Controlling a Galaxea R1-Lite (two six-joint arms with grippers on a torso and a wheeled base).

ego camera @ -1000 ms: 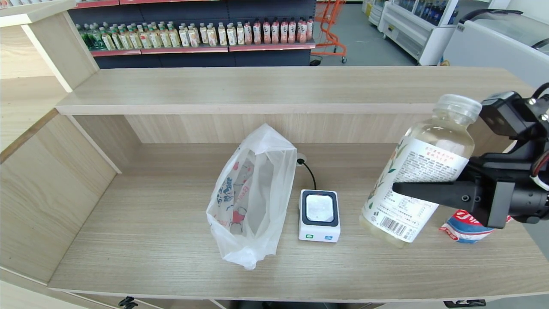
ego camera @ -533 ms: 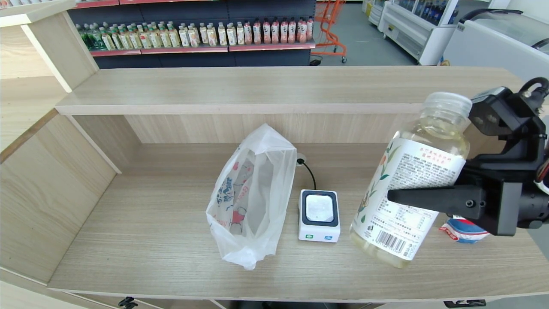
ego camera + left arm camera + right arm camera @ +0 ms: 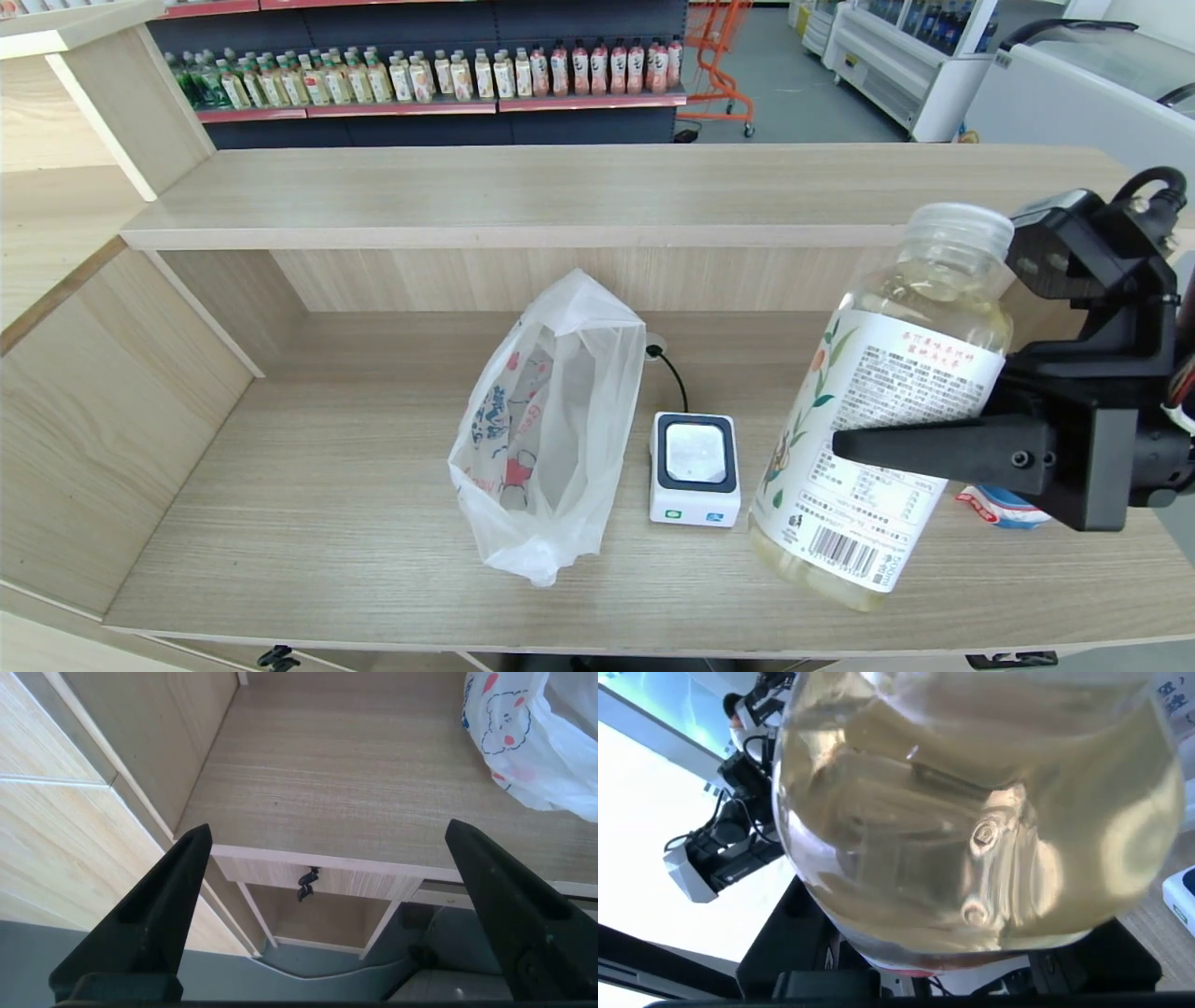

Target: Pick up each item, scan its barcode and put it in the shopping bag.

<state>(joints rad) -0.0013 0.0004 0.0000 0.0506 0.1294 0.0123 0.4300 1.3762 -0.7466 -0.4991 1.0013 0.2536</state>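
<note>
No wording can be made out. Bottle [image 3: 938, 303]: its white label [image 3: 910, 373] is covered with red and dark print too fine to be read, and a barcode [image 3: 840, 553] is printed near the base. Shopping bag [image 3: 546, 420]: a red-and-blue cartoon print, lettering unreadable. Scanner [image 3: 695, 467]: green and blue badges.

My right claw [image 3: 873, 429] is clamped on the tilted bottle [image 3: 910, 364], and it's tight here: the bottle's base hangs over the counter [image 3: 327, 523] just right of the scanner [image 3: 695, 467], with only a sliver of wood showing between them. The scanner sits just beside the shopping bag [image 3: 551, 420], whose mouth gapes up toward me, and the black cable [image 3: 670, 373] runs off behind it. A snack packet [image 3: 1001, 510] lies at the right end, partly hidden by my claw. The back wall [image 3: 579, 275] closes the rear, the side wall [image 3: 121, 392] the left. Widest lane: bare wood between side wall and bag. My left claw [image 3: 327, 915], fingers spread, hangs off the front edge.
</note>
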